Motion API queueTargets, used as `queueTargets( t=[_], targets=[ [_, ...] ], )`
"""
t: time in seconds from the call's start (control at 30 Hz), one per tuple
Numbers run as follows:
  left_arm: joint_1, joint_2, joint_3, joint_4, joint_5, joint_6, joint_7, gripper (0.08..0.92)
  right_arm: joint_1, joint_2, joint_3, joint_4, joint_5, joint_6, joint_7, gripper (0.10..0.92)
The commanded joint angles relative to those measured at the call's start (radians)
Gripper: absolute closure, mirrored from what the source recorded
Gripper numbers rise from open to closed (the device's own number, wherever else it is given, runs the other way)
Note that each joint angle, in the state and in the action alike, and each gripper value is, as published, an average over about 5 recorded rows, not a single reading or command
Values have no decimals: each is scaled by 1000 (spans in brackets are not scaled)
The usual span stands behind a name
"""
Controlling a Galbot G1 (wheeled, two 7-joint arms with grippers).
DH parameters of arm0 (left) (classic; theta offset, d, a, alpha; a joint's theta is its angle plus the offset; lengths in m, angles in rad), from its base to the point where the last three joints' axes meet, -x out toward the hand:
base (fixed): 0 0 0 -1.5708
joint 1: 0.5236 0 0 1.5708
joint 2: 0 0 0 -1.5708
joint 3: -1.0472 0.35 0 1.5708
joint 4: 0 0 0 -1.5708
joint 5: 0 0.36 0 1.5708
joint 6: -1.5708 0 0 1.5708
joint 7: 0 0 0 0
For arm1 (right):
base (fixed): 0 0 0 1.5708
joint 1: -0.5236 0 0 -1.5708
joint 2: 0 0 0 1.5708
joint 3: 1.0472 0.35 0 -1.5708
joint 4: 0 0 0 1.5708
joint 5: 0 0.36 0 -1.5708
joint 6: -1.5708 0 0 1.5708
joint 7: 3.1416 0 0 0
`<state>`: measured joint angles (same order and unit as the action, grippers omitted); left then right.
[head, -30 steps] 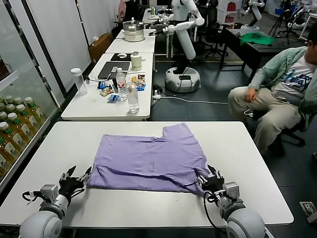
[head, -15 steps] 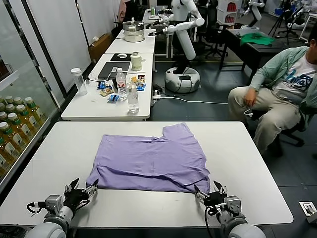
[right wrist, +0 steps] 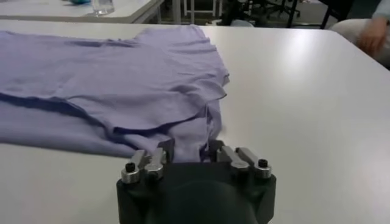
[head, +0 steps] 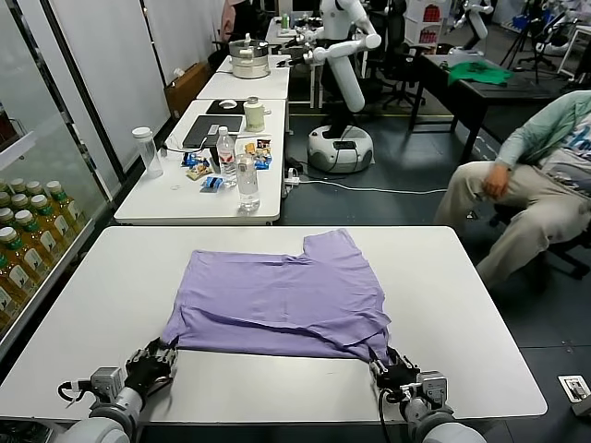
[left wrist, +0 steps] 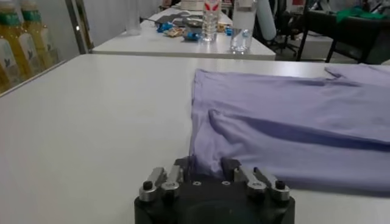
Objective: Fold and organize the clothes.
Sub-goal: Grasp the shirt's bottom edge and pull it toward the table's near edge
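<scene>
White surface (head: 462, 277) fills the near field and carries the T-shirt; further white desks and a lab floor lie beyond it.

Nearest the robot: left tool (head: 155, 358) sits at the near-left corner of the lavender T-shirt (head: 282, 300). In the left wrist view the hem corner runs down between the fingers (left wrist: 173, 173), so I judge the left tool closing on the T-shirt. Right tool (head: 395, 367) is at the shirt's near-right corner; the right wrist view shows a ridge of fabric (right wrist: 195, 137) drawn in between its fingers (right wrist: 159, 155), likewise closing on the T-shirt.

T-shirt lies flat and centred on the surface, long axis running left-right, body extending away from both tools toward the far edge. A fold line crosses it parallel to the near hem; one sleeve sticks out at the far right of the shirt. Each arm is nearest its own corner. Judgement: the coming move turns on drawing the near hem a little toward the robot, then releasing it, both corners kept level.

Beyond the T-shirt: desk with clear water bottles (head: 246, 177), a tumbler (head: 147, 150) and snack packets; labels not legible. Left of the shirt, shelved yellow-capped drink bottles (head: 28, 221). Farther off, a white robot (head: 342, 83), a green garment (head: 480, 72) on a dark table, a seated person (head: 536, 185). No readable writing.
</scene>
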<state>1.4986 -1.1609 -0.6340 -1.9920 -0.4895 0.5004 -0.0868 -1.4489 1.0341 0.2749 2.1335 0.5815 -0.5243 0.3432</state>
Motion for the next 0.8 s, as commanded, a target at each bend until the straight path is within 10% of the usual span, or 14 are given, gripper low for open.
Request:
queueTargets(
  t=[0.03,0.33,0.8],
  targets=[
    [73,-6,-18,-104,-57,-7,-42,684,-74,-32,35,103,8,7,2,810],
    [323,18,-63,-279,-74,-39,-106,899,-310,-102,150,302,-3,4,-1,908],
    [336,11,-80,-281,-3,-40,-112,865,-370,-93,153,309,-91,41,-19,816]
  ],
)
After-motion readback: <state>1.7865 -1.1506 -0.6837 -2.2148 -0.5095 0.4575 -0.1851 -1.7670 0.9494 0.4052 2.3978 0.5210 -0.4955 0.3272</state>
